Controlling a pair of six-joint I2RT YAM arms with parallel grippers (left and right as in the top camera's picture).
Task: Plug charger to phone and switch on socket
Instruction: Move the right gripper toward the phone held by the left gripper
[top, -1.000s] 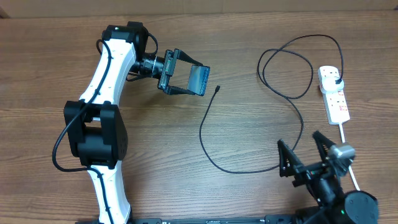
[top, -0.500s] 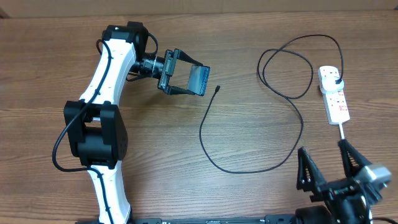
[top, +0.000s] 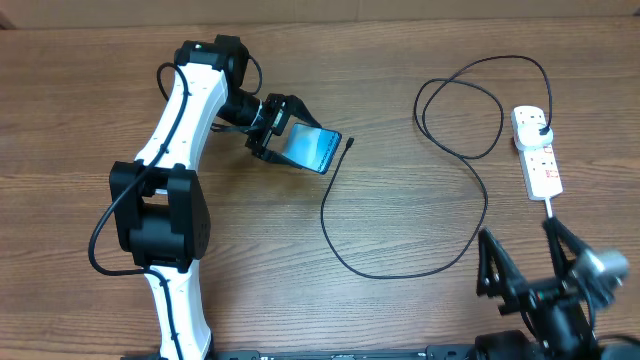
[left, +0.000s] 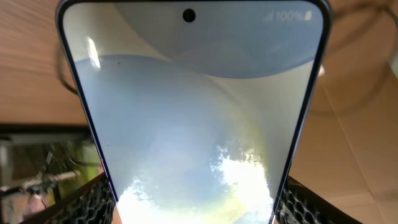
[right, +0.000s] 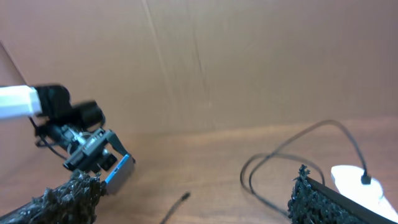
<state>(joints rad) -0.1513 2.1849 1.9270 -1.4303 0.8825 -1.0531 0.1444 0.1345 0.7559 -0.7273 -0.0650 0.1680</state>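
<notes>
Since a moment ago, my left claw (top: 288, 135) has tipped the phone (top: 314, 149) down and over, so its far edge now sits just beside the tip (top: 351, 141) of the charger (top: 325, 205). That claw is closed on the phone's sides. My right claw (top: 532, 268) is wide open and holds nothing. It is held high, well apart from the tip. The socket (top: 537, 152) lies at the far right, plug in. My worry: the tip lies loose, so the phone could just push it away — or the slim phone could slip out.
</notes>
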